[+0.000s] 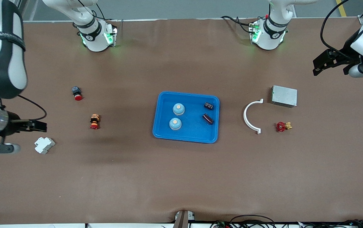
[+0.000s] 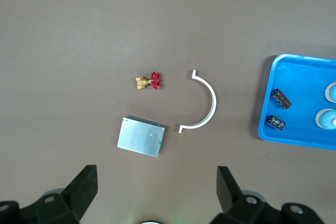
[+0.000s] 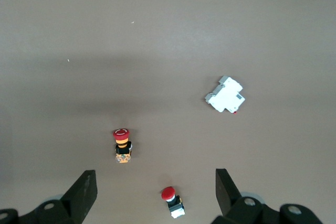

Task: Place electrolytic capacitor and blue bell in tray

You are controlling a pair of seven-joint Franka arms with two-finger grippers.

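The bright-blue tray (image 1: 186, 94) lies in the middle of the table. In it are two light-blue bells (image 1: 178, 109) (image 1: 175, 123) and two dark electrolytic capacitors (image 1: 209, 105) (image 1: 208, 119). The left wrist view shows the tray's end (image 2: 302, 103) with both capacitors (image 2: 281, 98) (image 2: 276, 123) and parts of both bells (image 2: 328, 118). My left gripper (image 1: 331, 65) (image 2: 156, 187) is open and empty, up over the left arm's end of the table. My right gripper (image 1: 26, 136) (image 3: 156, 190) is open and empty, up over the right arm's end.
Toward the left arm's end lie a grey metal box (image 1: 284, 96), a white curved bracket (image 1: 251, 116) and a red valve (image 1: 282, 126). Toward the right arm's end lie a white breaker (image 1: 44, 145), an orange-and-red button (image 1: 95, 122) and a black red-capped button (image 1: 77, 92).
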